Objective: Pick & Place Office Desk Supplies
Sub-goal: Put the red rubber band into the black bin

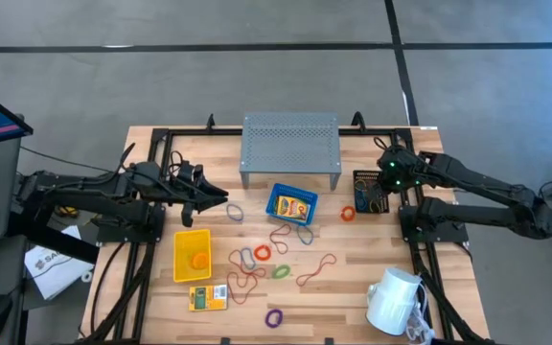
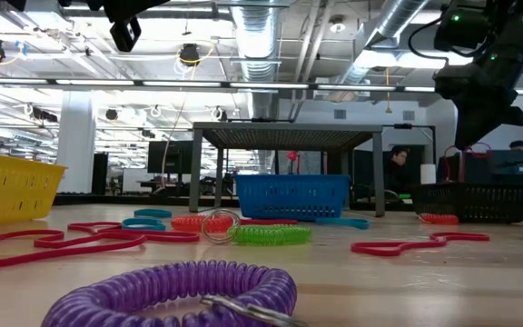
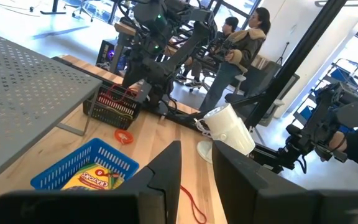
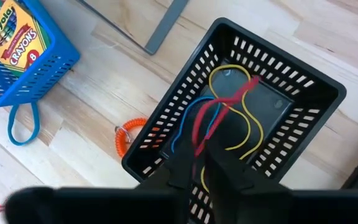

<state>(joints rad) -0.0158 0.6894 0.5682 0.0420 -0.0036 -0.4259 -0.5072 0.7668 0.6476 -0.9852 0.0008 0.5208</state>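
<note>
My right pincer [image 4: 201,163] hangs over the black mesh bin [image 4: 303,115], nearly closed on a red loop [image 4: 219,112]; left pincer [image 3: 197,171] waits, slightly open.

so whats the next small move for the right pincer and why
Probably finish opening and let go. The right pincer hangs over the black mesh bin, its fingers close together around a red loop that dangles among the yellow and blue loops already in the bin. Then lift clear.
</note>
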